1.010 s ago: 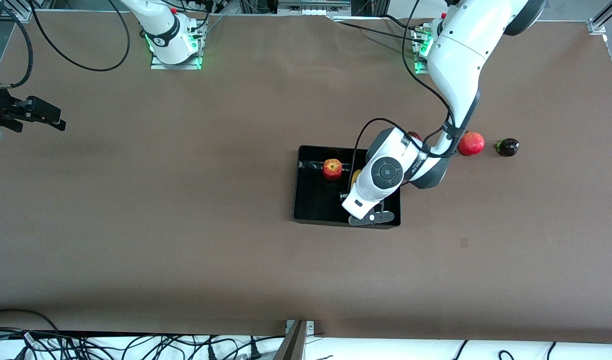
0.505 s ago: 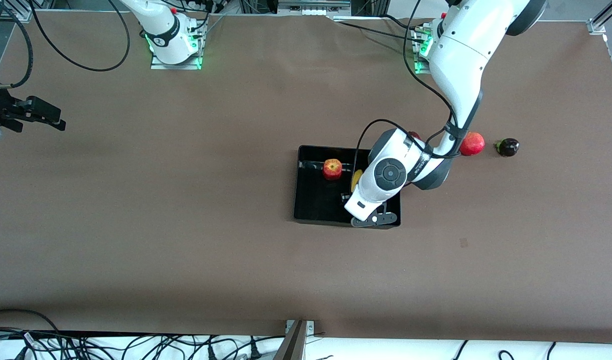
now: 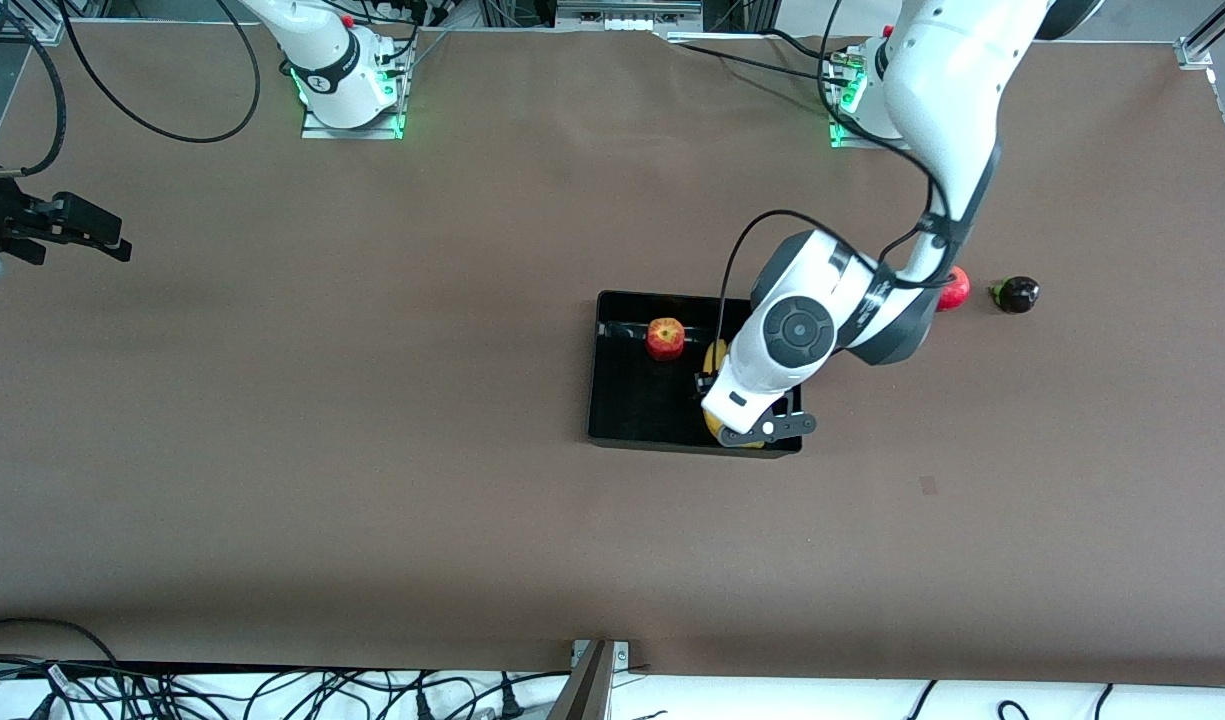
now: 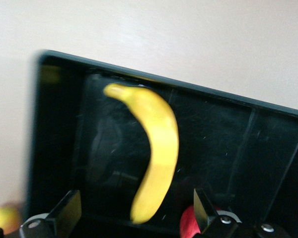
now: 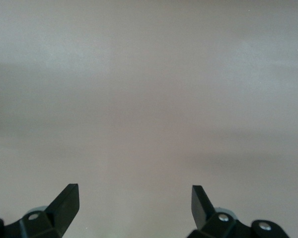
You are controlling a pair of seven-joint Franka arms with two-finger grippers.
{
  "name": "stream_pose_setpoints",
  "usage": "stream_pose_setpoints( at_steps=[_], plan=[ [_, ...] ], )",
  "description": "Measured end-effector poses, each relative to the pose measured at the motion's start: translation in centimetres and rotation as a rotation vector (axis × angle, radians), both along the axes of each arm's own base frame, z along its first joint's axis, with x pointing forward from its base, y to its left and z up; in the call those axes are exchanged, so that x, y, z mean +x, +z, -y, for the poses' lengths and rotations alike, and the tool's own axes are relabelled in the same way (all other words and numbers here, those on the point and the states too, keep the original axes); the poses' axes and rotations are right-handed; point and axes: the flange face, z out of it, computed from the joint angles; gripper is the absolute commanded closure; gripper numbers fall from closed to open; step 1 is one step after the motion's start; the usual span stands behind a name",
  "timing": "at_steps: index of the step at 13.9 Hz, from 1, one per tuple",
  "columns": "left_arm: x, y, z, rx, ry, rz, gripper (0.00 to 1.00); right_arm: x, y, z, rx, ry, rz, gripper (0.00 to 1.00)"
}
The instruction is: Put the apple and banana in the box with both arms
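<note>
The black box (image 3: 622,400) sits mid-table. The apple (image 3: 665,338) lies in it by the wall farther from the camera; its red edge shows in the left wrist view (image 4: 187,224). The banana (image 3: 715,355) lies on the box floor, largely hidden under my left wrist; the left wrist view shows it whole (image 4: 156,153). My left gripper (image 3: 710,398) hovers over the box above the banana, open and empty (image 4: 136,201). My right gripper (image 3: 112,240) waits open and empty over bare table (image 5: 134,191) at the right arm's end.
A red pomegranate (image 3: 957,290), half hidden by my left arm, and a small dark fruit (image 3: 1017,294) lie outside the box toward the left arm's end. A yellowish fruit (image 4: 2,218) shows just outside the box wall. Cables run along the table's near edge.
My left wrist has moved toward the left arm's end of the box and looks higher. More of the banana shows by the box's near wall. The right arm has not moved.
</note>
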Motion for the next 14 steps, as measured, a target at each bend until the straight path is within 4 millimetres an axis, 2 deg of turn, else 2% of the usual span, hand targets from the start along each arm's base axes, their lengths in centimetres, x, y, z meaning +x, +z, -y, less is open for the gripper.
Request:
stream_pose_setpoints(
  at_steps=[2,4,6,8,11,14],
  plan=[
    [-0.2,5.9,-2.8,0.027,0.026,-0.018,0.0,0.0,0.0,0.0,0.0,0.0,0.0,0.0],
    [-1.1,12.8,-6.5,0.054,0.063,-0.034,0.0,0.0,0.0,0.0,0.0,0.0,0.0,0.0],
    [-2.8,19.6,-10.6,0.056,0.062,-0.041,0.0,0.0,0.0,0.0,0.0,0.0,0.001,0.0],
    [-4.6,24.8,-15.4,0.047,-0.014,-0.046,0.0,0.0,0.0,0.0,0.0,0.0,0.001,0.0],
    [-6.8,30.2,-22.6,0.028,-0.079,-0.039,0.0,0.0,0.0,0.0,0.0,0.0,0.001,0.0],
    [-8.3,32.9,-26.4,0.021,-0.089,-0.017,0.0,0.0,0.0,0.0,0.0,0.0,0.001,0.0]
  ],
)
